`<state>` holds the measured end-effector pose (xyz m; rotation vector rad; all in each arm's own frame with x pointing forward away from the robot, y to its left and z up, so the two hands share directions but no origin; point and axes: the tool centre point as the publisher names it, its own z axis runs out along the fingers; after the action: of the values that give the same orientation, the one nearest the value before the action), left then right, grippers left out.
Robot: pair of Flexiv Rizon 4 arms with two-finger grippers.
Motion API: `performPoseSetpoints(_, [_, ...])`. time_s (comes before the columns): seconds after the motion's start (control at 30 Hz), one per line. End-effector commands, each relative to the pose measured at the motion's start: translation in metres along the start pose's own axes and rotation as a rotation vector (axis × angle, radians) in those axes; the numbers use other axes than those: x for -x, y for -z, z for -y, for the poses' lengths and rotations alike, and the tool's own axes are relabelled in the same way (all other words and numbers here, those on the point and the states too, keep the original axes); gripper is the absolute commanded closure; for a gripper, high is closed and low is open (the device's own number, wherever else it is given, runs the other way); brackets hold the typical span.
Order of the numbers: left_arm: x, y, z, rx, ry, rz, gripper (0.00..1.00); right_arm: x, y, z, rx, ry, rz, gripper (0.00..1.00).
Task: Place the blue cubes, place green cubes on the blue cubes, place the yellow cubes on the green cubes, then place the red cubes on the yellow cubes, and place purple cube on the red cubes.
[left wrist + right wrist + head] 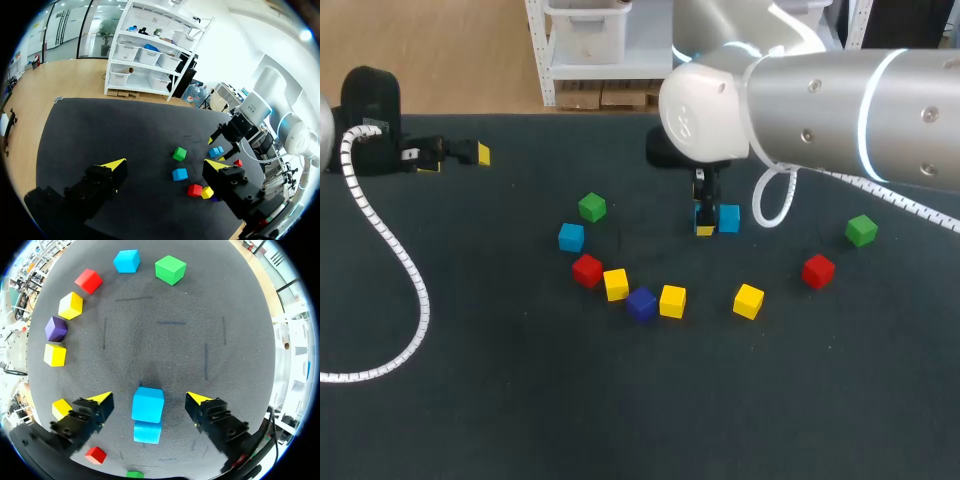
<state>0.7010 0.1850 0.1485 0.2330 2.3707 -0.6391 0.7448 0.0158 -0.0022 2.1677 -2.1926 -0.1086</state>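
Note:
Two light blue cubes lie side by side near the table's middle. One blue cube [148, 404] sits between the wide-apart fingers of my right gripper [149, 398], which touch nothing; its neighbour [147, 432] lies just to its right. In the head view my right gripper [708, 222] points straight down beside a blue cube [728, 218]. A third blue cube [571, 237], green cubes [592, 207] [861, 229], red cubes [587, 270] [817, 270], yellow cubes [616, 284] [672, 300] [748, 300] and a purple cube [641, 303] lie loose. My left gripper [455, 155] rests open and empty at the far left.
The loose cubes form an arc in front of the blue pair. A white ribbed cable [390, 250] trails from my left arm across the left side of the dark table. In the left wrist view my left gripper [165, 165] faces the cubes from a distance.

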Motion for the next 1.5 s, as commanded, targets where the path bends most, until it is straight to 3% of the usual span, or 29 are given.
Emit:
performPoseSetpoints(0.03, [0.0, 0.0, 0.0, 0.001, 0.0, -0.001, 0.0, -0.002, 0.007, -0.002, -0.008, 0.001, 0.01, 0.0])
performPoseSetpoints(0.43, [0.0, 0.0, 0.0, 0.001, 0.0, -0.001, 0.0, -0.021, 0.063, -0.001, -0.069, -0.067, 0.124, 0.0])
performPoseSetpoints(0.87, [0.0, 0.0, 0.0, 0.001, 0.0, -0.001, 0.0, -0.067, 0.131, 0.006, -0.162, -0.235, 0.285, 0.0])
performPoseSetpoints(1.13, [0.0, 0.0, 0.0, 0.001, 0.0, -0.001, 0.0, -0.095, 0.151, 0.005, -0.203, -0.325, 0.364, 0.0])
performPoseSetpoints(1.5, [0.0, 0.0, 0.0, 0.001, 0.0, -0.001, 0.0, -0.117, 0.182, 0.005, -0.292, -0.436, 0.498, 0.0])
